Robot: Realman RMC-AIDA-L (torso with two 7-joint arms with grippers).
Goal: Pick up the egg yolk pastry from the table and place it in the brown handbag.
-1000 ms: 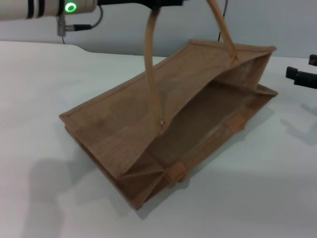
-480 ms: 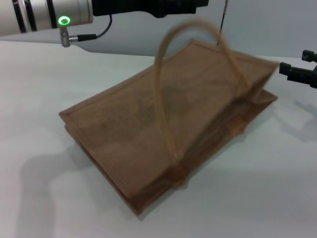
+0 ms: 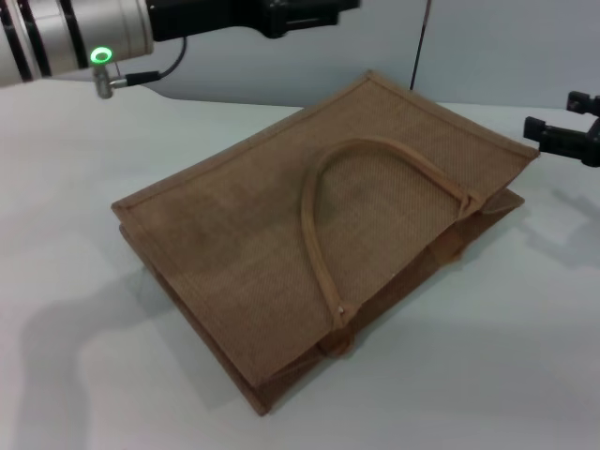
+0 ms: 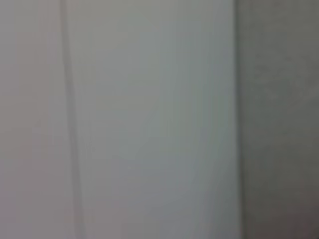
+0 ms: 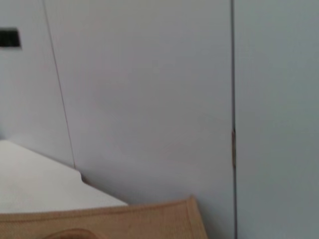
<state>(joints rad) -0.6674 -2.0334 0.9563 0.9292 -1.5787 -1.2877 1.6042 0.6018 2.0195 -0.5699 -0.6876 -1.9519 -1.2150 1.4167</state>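
The brown handbag (image 3: 253,244) lies collapsed flat on the white table (image 3: 66,169), with one strap handle (image 3: 323,202) resting on its upper side. Its edge (image 5: 124,219) also shows in the right wrist view. The egg yolk pastry is hidden from every view. My left gripper (image 3: 291,14) hangs above the bag's far edge at the top of the head view, apart from the bag, holding nothing that I can see. My right gripper (image 3: 568,120) hovers beside the bag's right corner, its two black fingers apart and empty.
A pale wall (image 5: 149,99) stands behind the table's far edge (image 5: 79,174). Bare tabletop (image 3: 487,375) shows on the near side and to the left of the bag. The left wrist view shows only a blurred grey surface (image 4: 149,119).
The strap handle that was held up has dropped, and the bag has fallen shut and flat. The left arm has drawn back to the left. The right gripper has barely moved.
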